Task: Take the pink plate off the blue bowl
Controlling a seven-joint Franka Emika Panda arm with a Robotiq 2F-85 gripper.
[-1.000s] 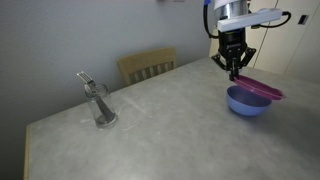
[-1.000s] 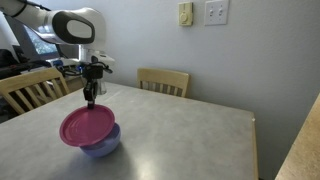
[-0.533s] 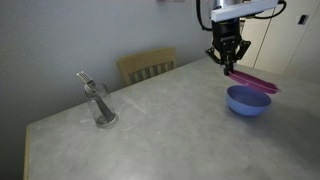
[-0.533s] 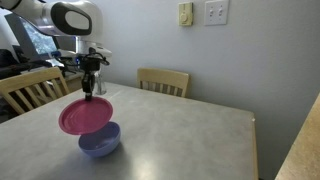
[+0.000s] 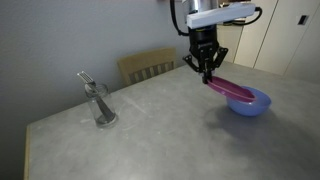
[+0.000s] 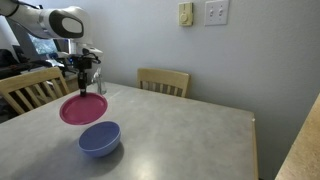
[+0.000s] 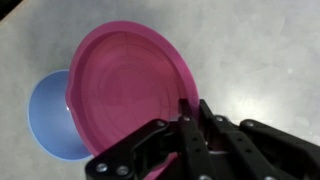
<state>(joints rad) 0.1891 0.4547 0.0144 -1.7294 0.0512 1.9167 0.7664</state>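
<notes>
My gripper point(image 5: 207, 72) point(image 6: 84, 88) point(image 7: 188, 112) is shut on the rim of the pink plate point(image 5: 232, 90) point(image 6: 83, 108) point(image 7: 128, 88) and holds it tilted in the air. The blue bowl point(image 5: 250, 103) point(image 6: 100, 139) point(image 7: 48, 118) stands on the grey table below. The plate is lifted off the bowl and hangs above and to one side of it. In the wrist view the plate covers part of the bowl.
A glass point(image 5: 99, 103) with a utensil in it stands on the table point(image 5: 150, 125) point(image 6: 190, 135), far from the bowl. Wooden chairs point(image 5: 146, 66) point(image 6: 163, 82) stand at the table's edge. Another chair point(image 6: 30, 88) is beside the arm.
The gripper has lifted the pink plate off the blue bowl and carried it sideways, away from the bowl. The bowl has stayed in place.
</notes>
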